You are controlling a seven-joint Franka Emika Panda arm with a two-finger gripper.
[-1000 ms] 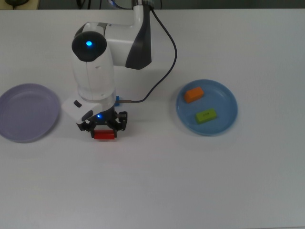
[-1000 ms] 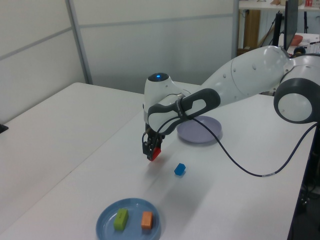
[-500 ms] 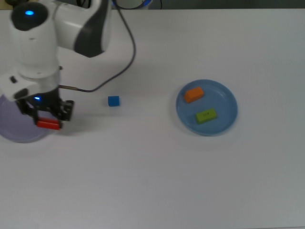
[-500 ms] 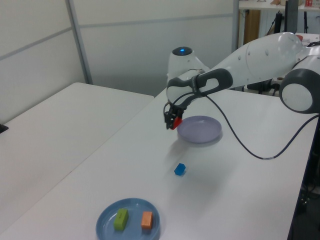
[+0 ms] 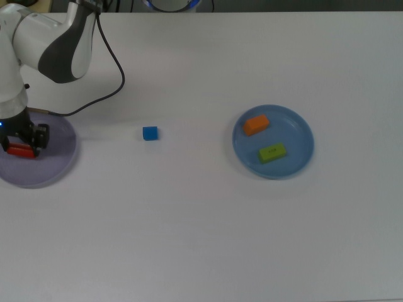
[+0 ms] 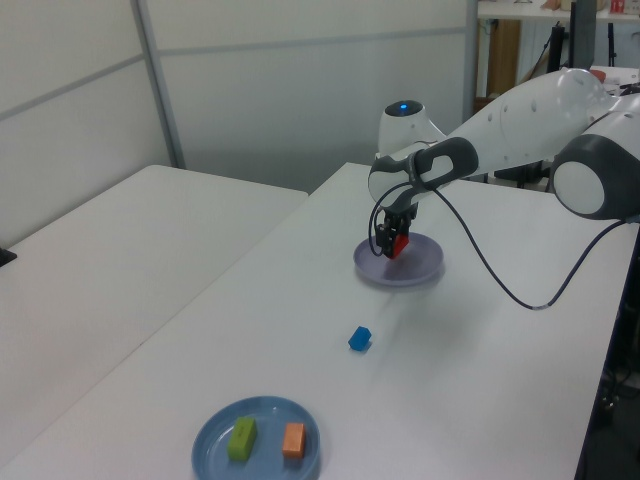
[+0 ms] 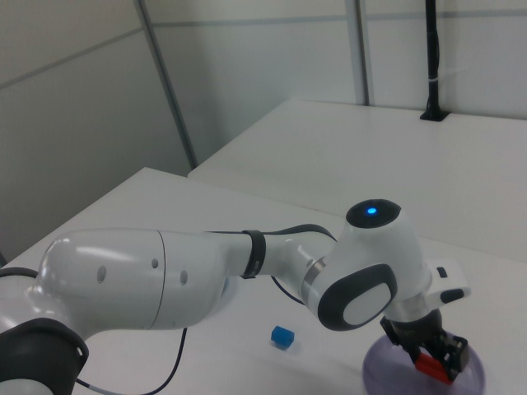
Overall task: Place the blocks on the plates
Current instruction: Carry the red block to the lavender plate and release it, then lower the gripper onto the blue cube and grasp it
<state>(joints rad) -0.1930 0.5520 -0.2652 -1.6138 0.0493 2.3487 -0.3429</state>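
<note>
- Four small toy blocks are in sight; the red rectangular block (image 5: 21,150) is pinched between the fingers of the black two-finger gripper (image 5: 22,150), over the round pale lavender plate (image 5: 53,168) at the top view's left edge.
- Whether the red block touches the plate or hangs just above it cannot be made out in any view.
- The gripper and the white arm (image 5: 44,38) cover part of the lavender plate in the top view, and its left rim is cut off by the picture's edge.
- In the right view the gripper hides the middle of the plate (image 7: 469,380), which is also cropped at the bottom.
- The small blue cube (image 5: 150,133) sits alone on the white table (image 5: 201,239), between the two plates and touching neither.
- The orange brick (image 5: 256,124) and the lime-green brick (image 5: 272,153) lie apart on the round medium blue plate (image 5: 301,157); the dark mark on the green one is too small to read.
</note>
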